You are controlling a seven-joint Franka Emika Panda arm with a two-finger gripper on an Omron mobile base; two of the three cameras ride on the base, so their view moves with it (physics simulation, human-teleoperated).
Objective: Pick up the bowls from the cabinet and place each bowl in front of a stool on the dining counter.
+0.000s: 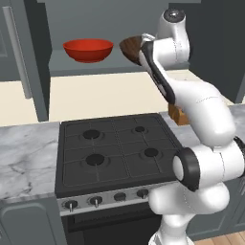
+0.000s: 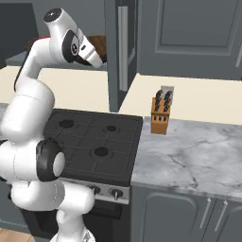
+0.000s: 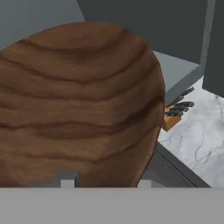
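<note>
I'm seeing the gripper [image 1: 138,53] seemingly pinching the wooden bowl [image 1: 130,49] in the cabinet [image 1: 81,64], red bowl [image 1: 88,50] sitting beside it, above the stove [image 1: 115,146].

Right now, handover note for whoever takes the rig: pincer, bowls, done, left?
Pincer: up at the open cabinet, closed on the brown wood-grain bowl, which is tilted at the shelf's right end.
Red bowl: sits upright on the cabinet shelf, to the left of the brown one, untouched.
Done: cabinet door open, brown bowl gripped.
Left: carry the brown bowl to the dining counter and set it before a stool, then return for the red bowl and do the same.
</note>
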